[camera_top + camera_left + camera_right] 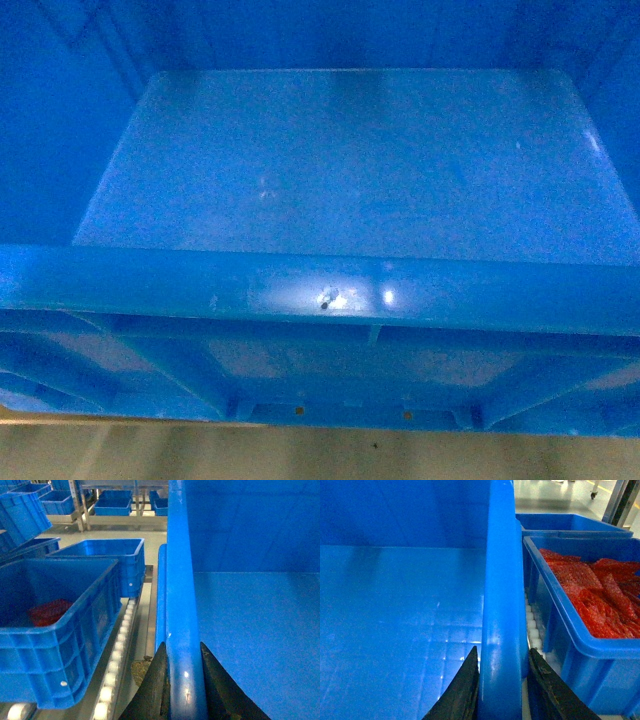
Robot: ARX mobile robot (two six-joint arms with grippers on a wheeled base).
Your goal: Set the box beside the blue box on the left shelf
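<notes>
Box [340, 170]: carried, empty, filling the head view. Left hand [182, 680] and right hand [502, 680] each clamped on 1 side rim. Neighbouring crates [65, 620] on roller shelf [117, 655]; 1 crate [580, 600] held red packets [600, 590]. Judged mid-task: setting down remained.

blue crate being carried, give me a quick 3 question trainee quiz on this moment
1. True or false: the box is empty inside.
2. What fills the neighbouring crate in the right wrist view? A) red bags B) bottles C) nothing
3. What does each gripper, left gripper and right gripper, hold?

Key
1. True; only its bare smooth floor shows.
2. A, red packets piled inside.
3. The box's thick rim, one finger either side of it, on opposite walls.
</notes>
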